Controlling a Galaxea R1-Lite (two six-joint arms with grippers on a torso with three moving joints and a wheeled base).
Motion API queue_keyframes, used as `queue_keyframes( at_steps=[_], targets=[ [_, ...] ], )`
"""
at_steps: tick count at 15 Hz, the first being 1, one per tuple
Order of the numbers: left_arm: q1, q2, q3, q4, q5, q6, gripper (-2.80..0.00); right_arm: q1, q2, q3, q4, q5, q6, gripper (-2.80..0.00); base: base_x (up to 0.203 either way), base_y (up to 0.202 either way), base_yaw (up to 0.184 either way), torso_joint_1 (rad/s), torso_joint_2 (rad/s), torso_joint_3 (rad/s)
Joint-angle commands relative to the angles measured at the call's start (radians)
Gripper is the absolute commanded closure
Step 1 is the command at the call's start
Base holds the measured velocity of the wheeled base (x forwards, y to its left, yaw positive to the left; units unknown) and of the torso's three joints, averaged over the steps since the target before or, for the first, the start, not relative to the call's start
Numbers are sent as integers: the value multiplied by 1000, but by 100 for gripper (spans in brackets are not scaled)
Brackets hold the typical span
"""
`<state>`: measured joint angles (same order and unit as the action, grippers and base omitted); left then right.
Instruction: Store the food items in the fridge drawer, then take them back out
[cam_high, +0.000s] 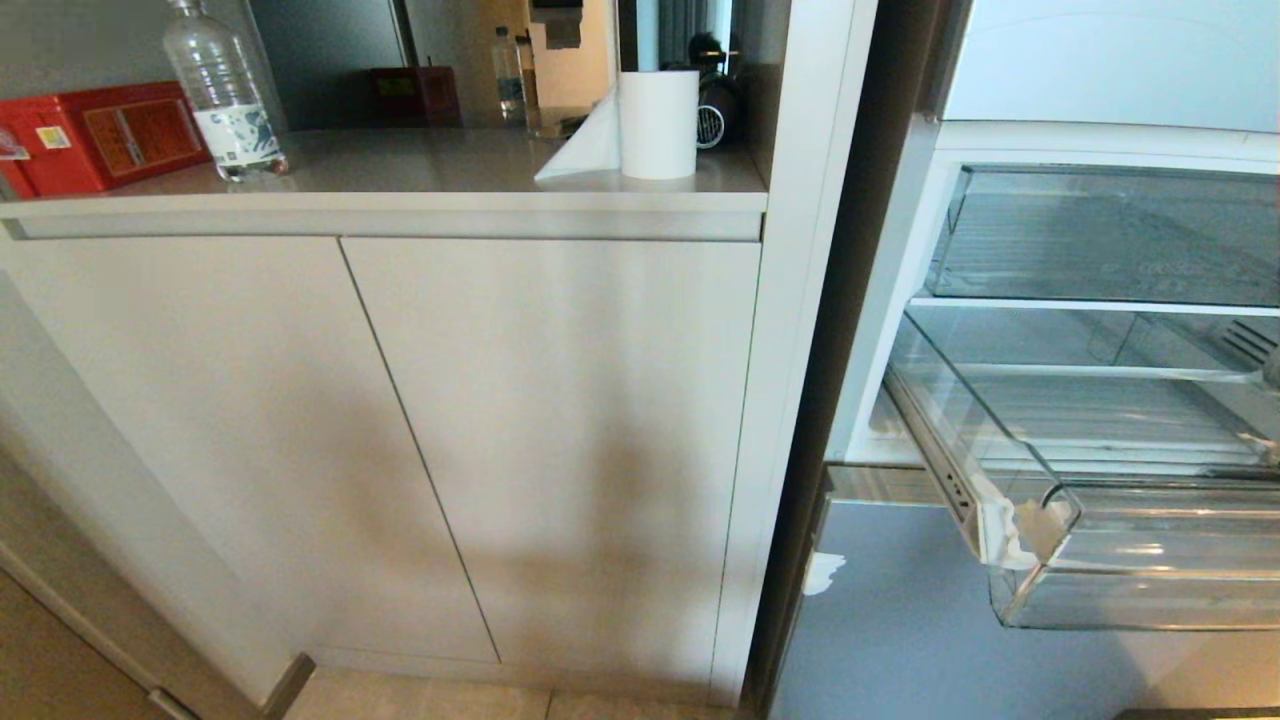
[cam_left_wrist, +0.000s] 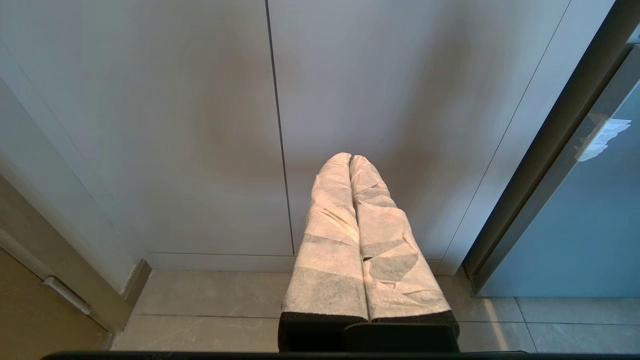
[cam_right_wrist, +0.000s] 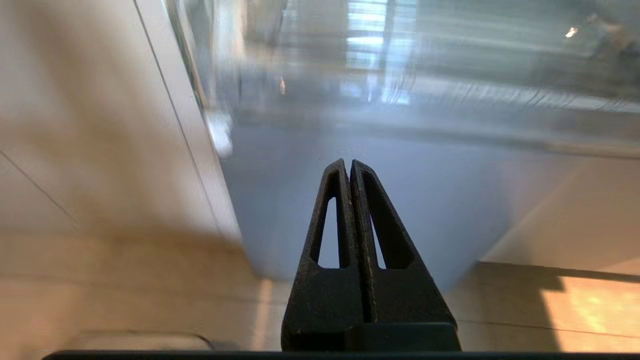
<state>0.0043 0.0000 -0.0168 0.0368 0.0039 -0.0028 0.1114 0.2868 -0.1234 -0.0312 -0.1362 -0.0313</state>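
Note:
The fridge drawer (cam_high: 1150, 595), clear with a ribbed floor, stands pulled out of the open fridge at the right of the head view. What shows of its inside holds nothing. The food items are out of view. My left gripper (cam_left_wrist: 350, 157), its fingers wrapped in white cloth, is shut and empty, low in front of the pale cabinet doors (cam_left_wrist: 200, 125). My right gripper (cam_right_wrist: 348, 162), black, is shut with nothing between its fingers, and points at the pale-blue lower fridge front (cam_right_wrist: 400, 175). Neither arm shows in the head view.
A second clear drawer (cam_high: 1100, 240) sits closed above the pulled-out one. On the counter (cam_high: 420, 165) stand a water bottle (cam_high: 225, 95), a red box (cam_high: 100, 135) and a paper towel roll (cam_high: 655, 120). Tiled floor (cam_left_wrist: 210, 305) runs along the cabinet base.

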Motion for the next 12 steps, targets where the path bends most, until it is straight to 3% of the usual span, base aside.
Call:
queue_keyframes(
  at_steps=[1,3,8,12],
  targets=[
    [0,0,0,0,1,0,0,-81,-4,126,-68,30,-42,0,0,0,0,0,0,0],
    [0,0,0,0,-1,0,0,-165,-22,124,-5,123,-56,0,0,0,0,0,0,0],
    [0,0,0,0,1,0,0,-121,-278,124,37,137,-79,0,0,0,0,0,0,0],
    [0,2,0,0,1,0,0,-113,-287,125,40,136,-83,0,0,0,0,0,0,0]
  ],
)
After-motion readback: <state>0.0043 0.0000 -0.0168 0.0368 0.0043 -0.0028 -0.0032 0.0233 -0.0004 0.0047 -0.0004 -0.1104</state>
